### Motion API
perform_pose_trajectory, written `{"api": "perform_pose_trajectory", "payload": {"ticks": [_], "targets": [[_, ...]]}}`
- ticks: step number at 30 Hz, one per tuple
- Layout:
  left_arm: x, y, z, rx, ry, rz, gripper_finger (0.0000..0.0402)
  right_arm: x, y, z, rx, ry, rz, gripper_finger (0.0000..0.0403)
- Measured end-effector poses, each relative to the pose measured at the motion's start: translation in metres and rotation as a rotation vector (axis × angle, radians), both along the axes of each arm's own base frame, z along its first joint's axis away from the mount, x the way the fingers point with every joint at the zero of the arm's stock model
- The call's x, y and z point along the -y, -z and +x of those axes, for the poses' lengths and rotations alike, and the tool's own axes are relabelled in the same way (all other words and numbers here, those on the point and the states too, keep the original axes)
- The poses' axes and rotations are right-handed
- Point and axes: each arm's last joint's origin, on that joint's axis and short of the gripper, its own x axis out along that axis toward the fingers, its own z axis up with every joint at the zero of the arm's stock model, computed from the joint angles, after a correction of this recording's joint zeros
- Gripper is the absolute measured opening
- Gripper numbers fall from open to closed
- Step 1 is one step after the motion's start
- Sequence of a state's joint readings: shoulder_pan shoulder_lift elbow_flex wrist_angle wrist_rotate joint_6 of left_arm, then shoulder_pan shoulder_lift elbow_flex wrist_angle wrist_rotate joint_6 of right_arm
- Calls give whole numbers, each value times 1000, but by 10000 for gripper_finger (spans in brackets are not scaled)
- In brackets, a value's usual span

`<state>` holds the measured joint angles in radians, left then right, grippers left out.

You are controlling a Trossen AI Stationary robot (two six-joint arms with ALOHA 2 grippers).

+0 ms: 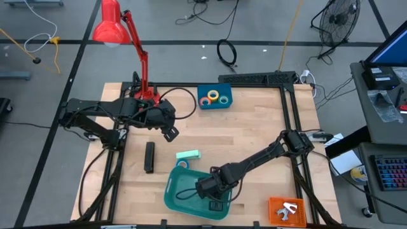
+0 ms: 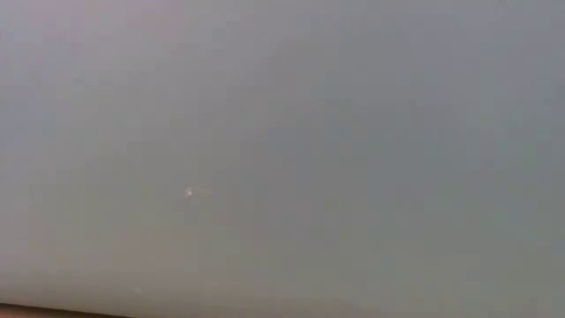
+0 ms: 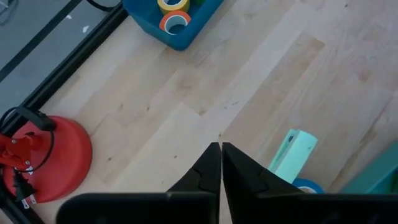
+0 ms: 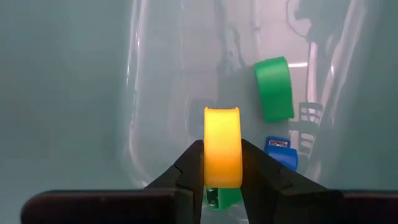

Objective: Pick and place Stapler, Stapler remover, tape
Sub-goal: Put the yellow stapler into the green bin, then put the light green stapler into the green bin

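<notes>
Wood-planked bench (image 1: 241, 137) seen from above, light in colour, framed by dark rails and standing on a grey floor strewn with cables; a fan (image 1: 337, 19) stands at the far right corner of the room and a cluttered desk with a keyboard (image 1: 389, 170) runs along the right side. A red desk lamp (image 1: 121, 32) is fixed at the far left edge of the bench. Near the far edge sits a blue tray (image 1: 215, 99) holding several tape rolls (image 1: 213, 97). At the near edge a teal bin (image 1: 181, 191) rests on the wood, with an orange tray (image 1: 286, 210) in the near right corner. The right gripper (image 4: 222, 163) reaches down inside the teal bin, clamped on a yellow tape roll (image 4: 222, 146); a green tape roll (image 4: 273, 88) and a small blue object (image 4: 281, 152) lie on the bin floor beyond it. The left gripper (image 3: 221, 160) hovers over bare wood left of centre, fingers pressed together and empty. The black stapler (image 1: 149, 156) lies on the bench well left of the bin. A mint-green block (image 1: 188, 155) and a blue tape roll (image 1: 182, 164) lie just beyond the bin's far rim. The bench centre and right half stand open. The low view shows only a blank pale grey surface.
</notes>
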<state>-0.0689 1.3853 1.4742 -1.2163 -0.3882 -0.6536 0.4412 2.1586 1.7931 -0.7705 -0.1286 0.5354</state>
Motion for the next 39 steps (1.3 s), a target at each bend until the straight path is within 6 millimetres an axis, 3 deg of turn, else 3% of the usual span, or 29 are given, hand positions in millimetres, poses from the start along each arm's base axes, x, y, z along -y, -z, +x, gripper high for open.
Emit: {"api": "perform_pose_trajectory", "payload": {"ticks": [12, 19, 28, 32, 39], "targets": [[0, 0, 0, 2, -5, -3, 5, 2, 12, -5, -45, 20, 12, 65], [0, 0, 0, 2, -6, -2, 24, 2, 16, -6, -55, 19, 14, 102], [0, 0, 0, 2, -7, 3, 8, 5, 14, -1, -50, 32, 83, 107], [0, 0, 0, 3, -9, 5, 23, 12, -2, 5, -1, 53, 107, 108], [0, 0, 0, -3, 5, 18, 13, 36, -56, 11, 217, 136, 132, 109]]}}
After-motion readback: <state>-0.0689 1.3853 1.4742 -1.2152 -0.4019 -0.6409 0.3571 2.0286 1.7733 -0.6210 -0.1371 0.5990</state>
